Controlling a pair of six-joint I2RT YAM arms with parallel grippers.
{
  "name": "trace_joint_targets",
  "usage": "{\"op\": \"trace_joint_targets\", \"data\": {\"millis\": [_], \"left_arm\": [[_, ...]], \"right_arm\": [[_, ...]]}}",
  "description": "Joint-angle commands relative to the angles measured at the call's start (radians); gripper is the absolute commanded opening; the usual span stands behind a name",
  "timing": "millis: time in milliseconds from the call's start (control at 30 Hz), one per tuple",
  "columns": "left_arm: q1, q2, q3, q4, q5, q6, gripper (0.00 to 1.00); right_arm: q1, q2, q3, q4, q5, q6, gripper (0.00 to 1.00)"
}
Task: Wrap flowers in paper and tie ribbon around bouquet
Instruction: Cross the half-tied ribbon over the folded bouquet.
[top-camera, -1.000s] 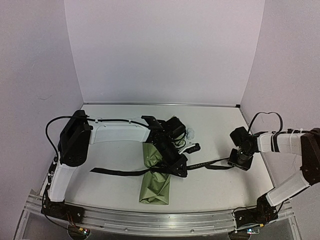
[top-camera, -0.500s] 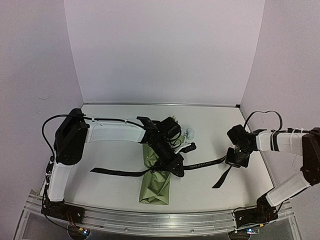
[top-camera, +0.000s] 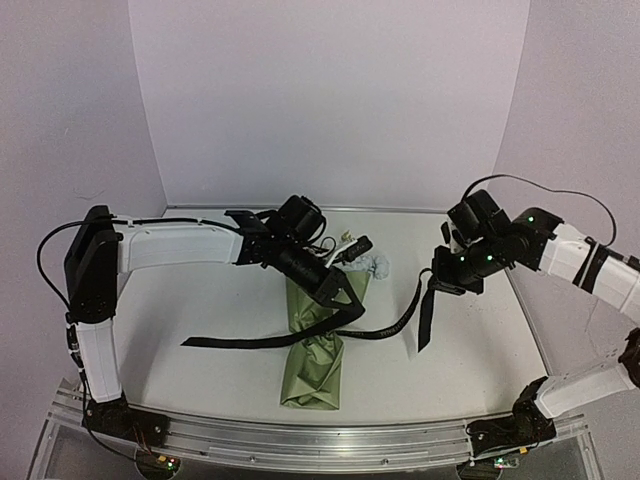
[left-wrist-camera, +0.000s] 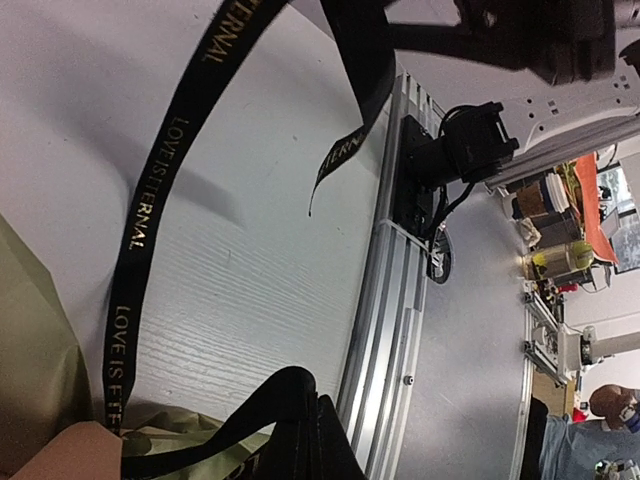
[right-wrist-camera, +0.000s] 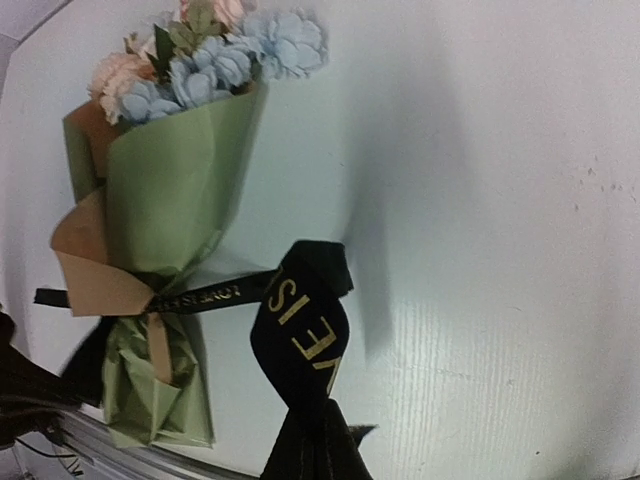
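The bouquet (top-camera: 313, 362) lies on the table, its olive-green paper (right-wrist-camera: 175, 185) wrapped as a cone with a tan fold showing. Its pink, cream and blue flowers (right-wrist-camera: 215, 55) point to the far side. The black lettered ribbon (top-camera: 250, 340) crosses the cone's waist. My left gripper (top-camera: 345, 297) hovers over the cone, shut on a loop of ribbon (left-wrist-camera: 265, 395). My right gripper (top-camera: 437, 283) is raised to the right of the flowers (top-camera: 378, 266). It is shut on the other stretch of ribbon (right-wrist-camera: 312, 325), whose end (top-camera: 424, 322) hangs down.
The aluminium rail (top-camera: 300, 440) runs along the table's near edge, with the right arm's base (left-wrist-camera: 465, 150) bolted on it. White walls close the back and both sides. The ribbon's left tail (top-camera: 200, 342) lies flat on the table (top-camera: 200, 295).
My right gripper shut on the ribbon and lifted it up and to the left, pulling the ribbon's right end off the table. My left arm moved back and up with its piece of ribbon.
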Motion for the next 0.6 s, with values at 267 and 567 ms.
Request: {"op": "trace_joint_targets", "data": {"millis": [267,567], "left_arm": [[-0.055,0.093,0.030,0.092,0.061,0.018,0.00],[-0.057,0.187,0.093,0.179,0.033,-0.066,0.08]], "right_arm": [[-0.059,0.210,0.334,0.025,-0.202,0.164,0.00],[-0.061,0.206,0.323,0.065,-0.169,0.199,0.00]]}}
